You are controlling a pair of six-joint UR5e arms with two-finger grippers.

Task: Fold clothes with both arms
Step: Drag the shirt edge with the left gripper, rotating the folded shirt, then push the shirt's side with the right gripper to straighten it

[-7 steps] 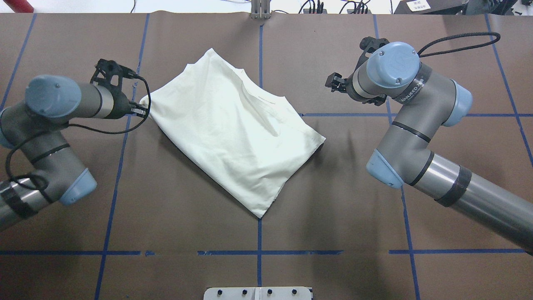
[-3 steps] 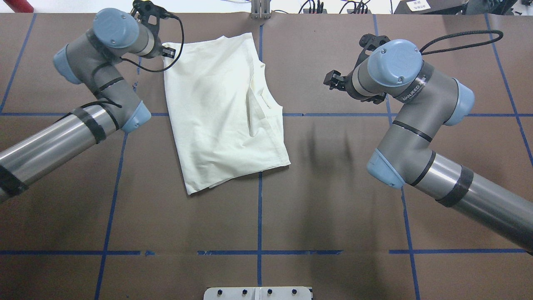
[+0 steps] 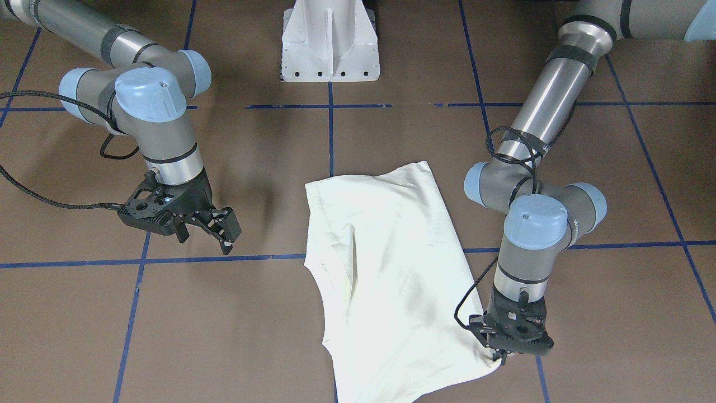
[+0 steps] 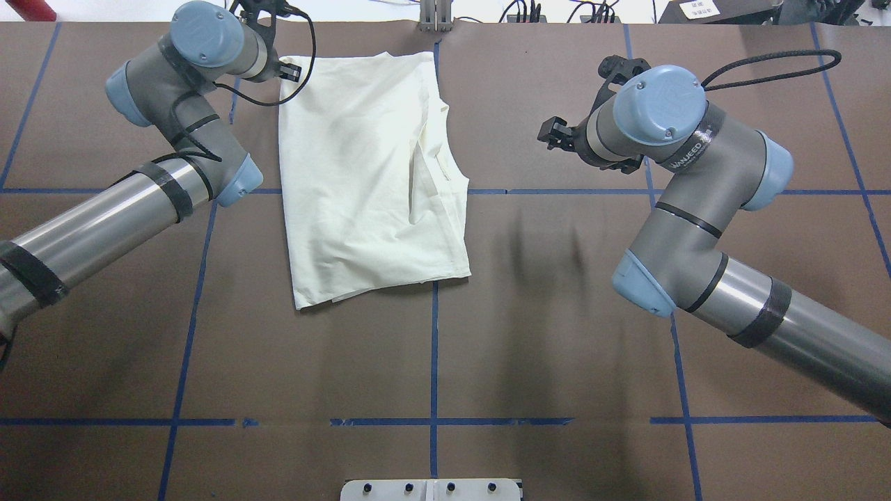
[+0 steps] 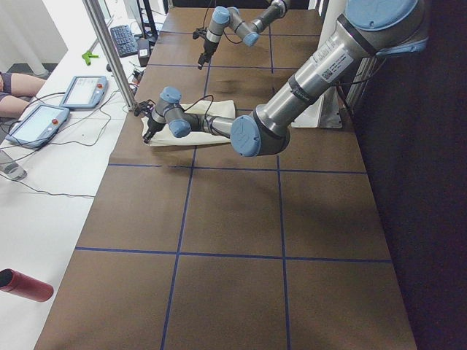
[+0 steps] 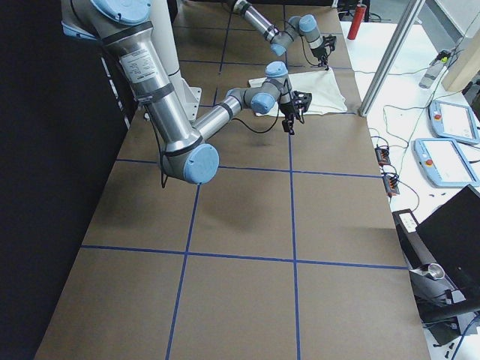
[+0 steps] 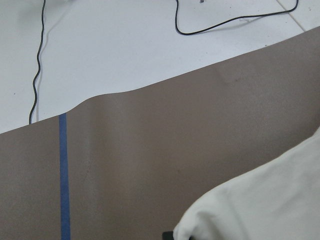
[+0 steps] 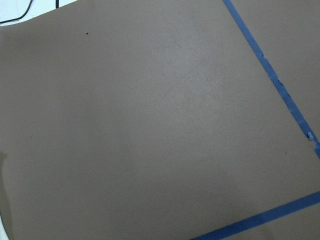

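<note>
A cream cloth [image 4: 362, 174], folded, lies flat left of the table's middle line, its long side running from far to near; it also shows in the front view [image 3: 391, 280]. My left gripper [image 4: 289, 70] is at the cloth's far left corner, close to the table's far edge, and is shut on that corner [image 3: 499, 356]. The left wrist view shows the pinched corner [image 7: 260, 200] over the brown table. My right gripper [image 3: 204, 239] is open and empty above bare table, well to the right of the cloth; one finger [image 4: 553, 132] shows overhead.
The brown table [image 4: 557, 313] carries a grid of blue tape lines [image 4: 433, 362]. The white base pedestal [image 3: 330, 45] stands at the robot's side. A metal post [image 4: 435, 17] stands at the far edge. Tablets [image 5: 84, 91] lie beyond the table.
My left arm has swung toward the far edge with the cloth corner in its grip. The cloth has turned from diagonal to square with the table. The right arm has barely moved.
</note>
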